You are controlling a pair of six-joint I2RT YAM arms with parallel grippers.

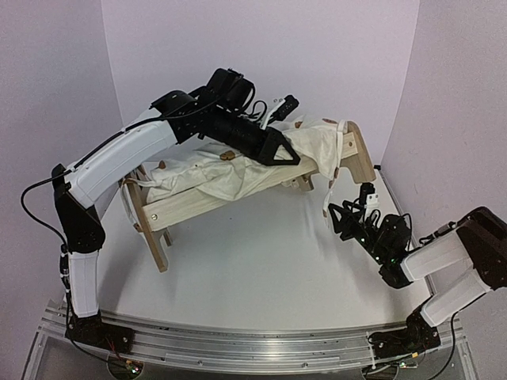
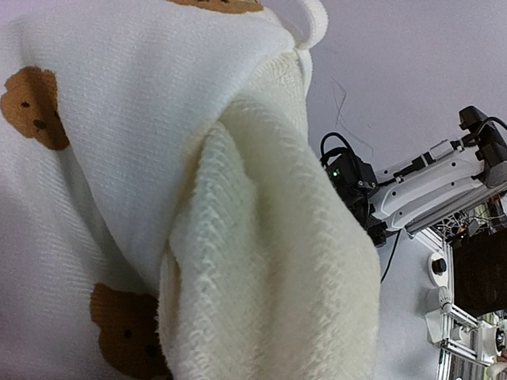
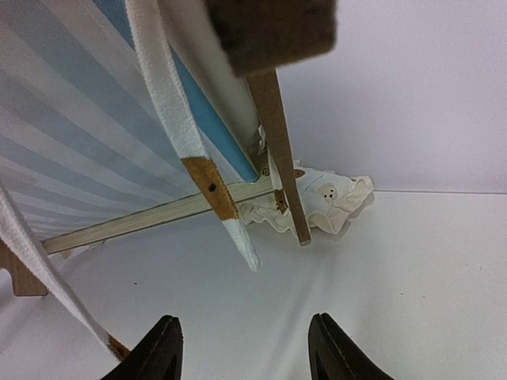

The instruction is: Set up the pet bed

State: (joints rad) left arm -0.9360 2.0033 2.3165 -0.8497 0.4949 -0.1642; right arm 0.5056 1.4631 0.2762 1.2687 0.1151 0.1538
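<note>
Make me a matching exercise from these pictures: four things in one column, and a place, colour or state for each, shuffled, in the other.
Column one:
1. left tool
2. right tool
3. duvet
4. bed base

Column two:
A. blue and white stripes
B. open, low beside the bed frame
C. cream with brown bears
D. up on the bed, against the duvet

Pairs: 1-D, 2-B, 3-C, 4-A
</note>
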